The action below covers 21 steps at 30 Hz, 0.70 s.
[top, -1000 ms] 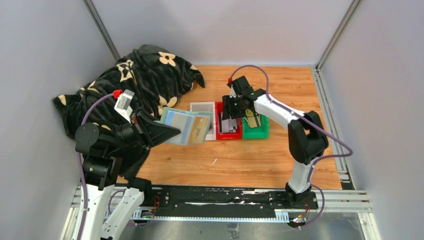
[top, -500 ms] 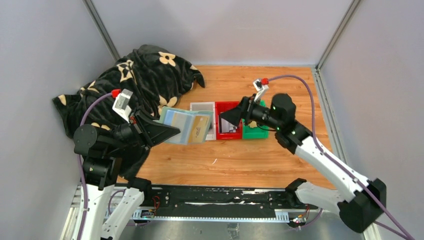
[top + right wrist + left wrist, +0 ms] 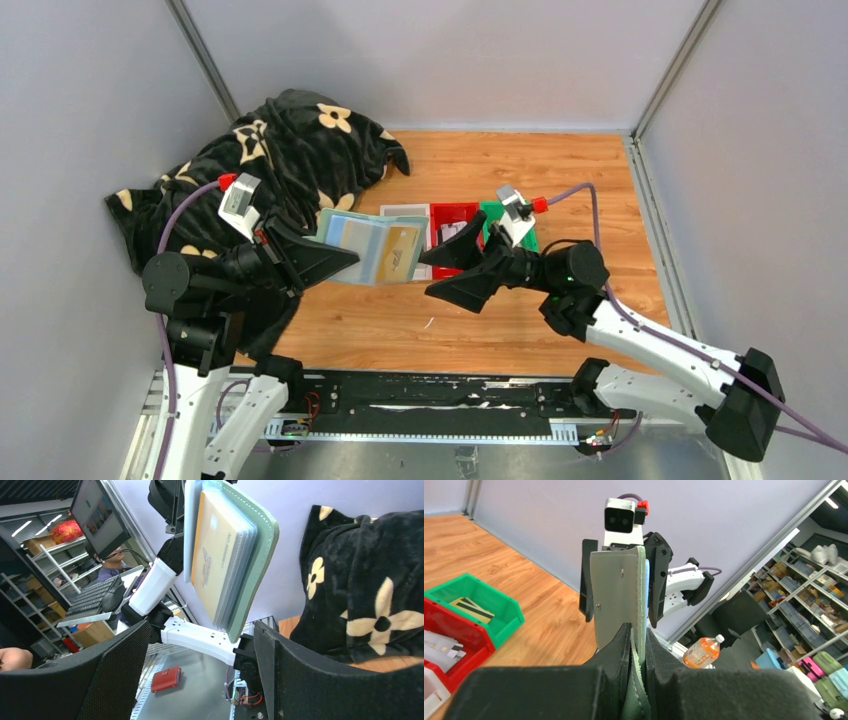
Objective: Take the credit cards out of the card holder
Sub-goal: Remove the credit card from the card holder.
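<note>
The print on the gold card (image 3: 212,560) was too blurred to read. The left gripper (image 3: 340,262) was clenched on the open card holder (image 3: 372,247), held above the wooden table (image 3: 480,330). The right gripper (image 3: 452,270) faced it, jaws spread, empty. Grey walls (image 3: 450,60) enclosed the table, and a flowered black blanket (image 3: 290,140) lay at the back left.

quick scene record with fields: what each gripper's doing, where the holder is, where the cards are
left gripper: shut on the card holder, raised and open
right gripper: open, empty, facing the holder, not touching
gold card: in the holder
red tray: silvery cards inside
green tray: gold and black cards inside
</note>
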{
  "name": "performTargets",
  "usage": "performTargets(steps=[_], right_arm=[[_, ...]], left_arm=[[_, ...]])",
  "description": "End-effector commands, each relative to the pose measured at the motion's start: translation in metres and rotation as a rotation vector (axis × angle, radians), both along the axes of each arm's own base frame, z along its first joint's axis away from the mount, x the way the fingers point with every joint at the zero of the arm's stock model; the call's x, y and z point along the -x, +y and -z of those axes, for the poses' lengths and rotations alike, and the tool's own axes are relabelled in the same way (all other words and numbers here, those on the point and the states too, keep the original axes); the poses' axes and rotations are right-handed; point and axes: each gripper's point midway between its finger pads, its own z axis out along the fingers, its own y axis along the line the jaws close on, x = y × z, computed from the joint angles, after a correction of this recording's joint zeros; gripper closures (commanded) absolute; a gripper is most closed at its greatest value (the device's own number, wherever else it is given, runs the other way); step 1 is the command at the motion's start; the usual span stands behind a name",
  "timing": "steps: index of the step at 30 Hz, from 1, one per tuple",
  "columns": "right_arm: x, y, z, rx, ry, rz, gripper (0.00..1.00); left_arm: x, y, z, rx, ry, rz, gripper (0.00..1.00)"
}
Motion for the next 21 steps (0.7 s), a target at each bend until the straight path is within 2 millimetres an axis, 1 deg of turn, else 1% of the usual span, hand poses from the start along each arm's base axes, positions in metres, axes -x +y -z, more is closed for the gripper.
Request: performTargets(steps=[1,4,9,12,14,15,18,19,20,21], right_arm=[[0.012,0.015,-0.020,-0.040,-0.074,-0.055,0.20],[0.009,0.026,-0.015,-0.016,-0.067,-0.053,0.20],[0.011,0.039,-0.013,0.010,-0.071,-0.054,0.22],[0.014,0.040,-0.020,-0.020,-0.070,-0.063,0.30],[0.017,0.040,-0.026,-0.045,-0.053,-0.083,0.42],[0.017,0.040,-0.028,-0.053,-0.041,-0.090,0.50],[0.020,0.042,-0.028,-0.032,-0.033,-0.115,0.87],[0.019,0.043,-0.025,-0.002,-0.026,-0.107,0.95],[0.018,0.041,-0.023,0.030,-0.021,-0.092,1.00],[0.015,0.040,-0.020,0.064,-0.019,-0.068,1.00]], left_arm=[[0.006,0.001,-0.012,0.018,-0.044,0.008,1.00],[0.010,0.001,-0.014,0.015,-0.054,0.016,1.00],[0.012,0.001,-0.016,0.015,-0.060,0.022,1.00],[0.013,0.001,-0.016,0.015,-0.060,0.023,1.00],[0.012,0.001,-0.014,0.013,-0.058,0.022,1.00],[0.012,0.001,-0.012,0.011,-0.054,0.023,1.00],[0.011,0.001,-0.007,-0.001,-0.055,0.018,1.00],[0.010,0.001,-0.004,-0.012,-0.068,0.012,1.00],[0.009,0.001,0.001,-0.029,-0.069,0.005,1.00],[0.008,0.002,0.005,-0.049,-0.076,-0.006,0.95]])
